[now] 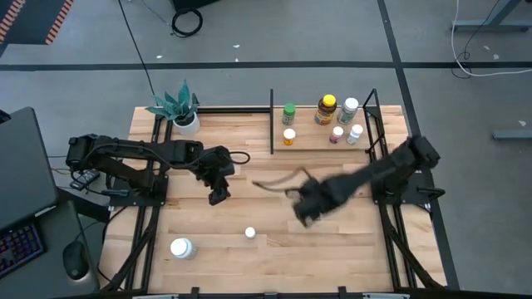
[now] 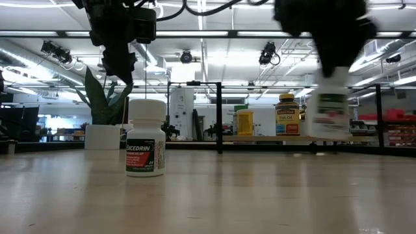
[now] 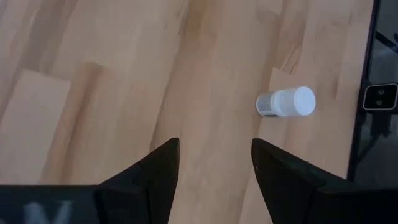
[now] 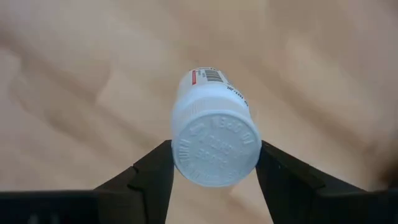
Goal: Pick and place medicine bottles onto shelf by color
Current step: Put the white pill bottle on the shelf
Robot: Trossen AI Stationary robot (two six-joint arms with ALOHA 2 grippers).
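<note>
Right end effector (image 4: 214, 168) clamps a white bottle (image 4: 213, 134) mid-worktop (image 1: 332, 249); left end effector (image 3: 214, 165) gapes empty; two bottles (image 1: 181, 247) left; nothing blocks the shelf (image 1: 312, 143).

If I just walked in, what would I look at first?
Probably the right claw, up in the air over the middle of the table, pinching a white pill bottle by its cap. Next, the row of colourful bottles standing on the small shelf at the back. A white Excedrin bottle stands with another white bottle near the front, and the left claw hangs open above bare wood.
</note>
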